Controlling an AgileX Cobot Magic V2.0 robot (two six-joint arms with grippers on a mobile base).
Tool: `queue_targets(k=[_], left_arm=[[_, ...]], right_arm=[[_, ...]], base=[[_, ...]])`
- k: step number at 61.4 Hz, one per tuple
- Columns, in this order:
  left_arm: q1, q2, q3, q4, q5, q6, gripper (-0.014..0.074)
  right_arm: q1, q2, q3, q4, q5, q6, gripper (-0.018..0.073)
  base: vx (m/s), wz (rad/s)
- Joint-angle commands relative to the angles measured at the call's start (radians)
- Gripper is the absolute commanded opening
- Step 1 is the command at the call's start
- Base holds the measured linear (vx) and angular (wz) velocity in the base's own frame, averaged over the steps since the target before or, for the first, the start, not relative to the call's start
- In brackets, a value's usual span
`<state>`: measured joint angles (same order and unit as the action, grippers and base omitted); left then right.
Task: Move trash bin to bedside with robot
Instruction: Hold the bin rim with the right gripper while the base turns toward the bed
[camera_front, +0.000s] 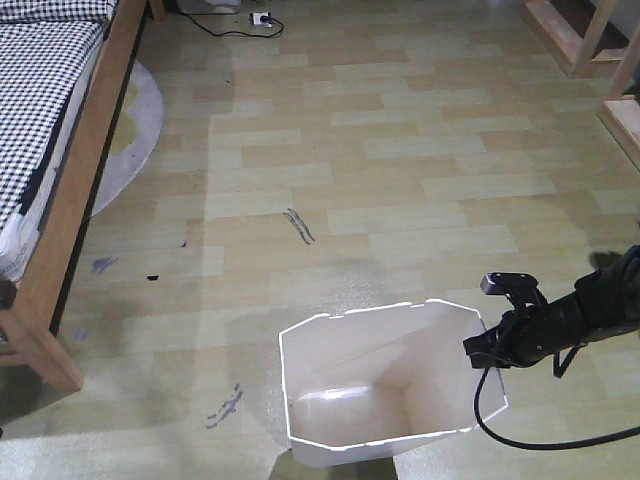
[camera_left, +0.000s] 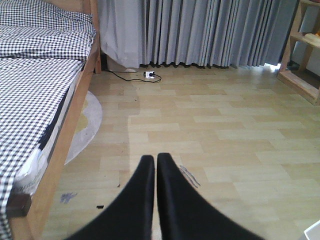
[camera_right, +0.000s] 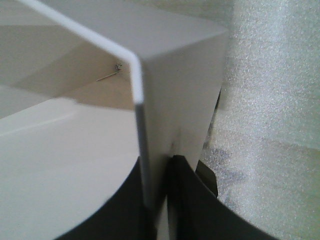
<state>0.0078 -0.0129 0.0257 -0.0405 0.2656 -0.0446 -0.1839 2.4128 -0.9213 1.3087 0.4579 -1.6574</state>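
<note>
Currently, the right claw (camera_right: 159, 200) is clamped on the trash bin (camera_front: 340, 375). In the right wrist view one black finger lies inside the white wall and the other outside. The thin edge of the wall is pinched between them, just below a bend in the rim. In the front view this grip sits on the right-hand side of the rim.

The bin is upright with its cream interior open to the camera. It is at the bottom centre of the front view, over the wooden floor (camera_front: 400, 170). Whether its base touches the floor cannot be told. It is well apart from the bedside (camera_front: 85, 190), which runs along the left edge under checked bedding (camera_front: 40, 80).

The left claw (camera_left: 155, 160) is narrowed to a thin slit, its fingers almost touching, and holds nothing. It hangs above the floor and points toward grey curtains (camera_left: 200, 30) and a power strip (camera_left: 150, 75).
</note>
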Motion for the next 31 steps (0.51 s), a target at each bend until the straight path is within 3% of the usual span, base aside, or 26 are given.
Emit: queue_targets(k=[1,31], left_arm=[[0.0,-0.014,0.019,-0.004,-0.067,-0.006,-0.0006],[0.0,-0.014,0.019,-0.004,-0.067,-0.006,-0.0006]], right_arm=[[-0.005,-0.075,-0.009,0.035,0.194,0.003,-0.0006],[-0.005,-0.075,-0.009,0.035,0.194,0.003,-0.0006]], base=[[0.29,-0.03],[0.29,0.07]])
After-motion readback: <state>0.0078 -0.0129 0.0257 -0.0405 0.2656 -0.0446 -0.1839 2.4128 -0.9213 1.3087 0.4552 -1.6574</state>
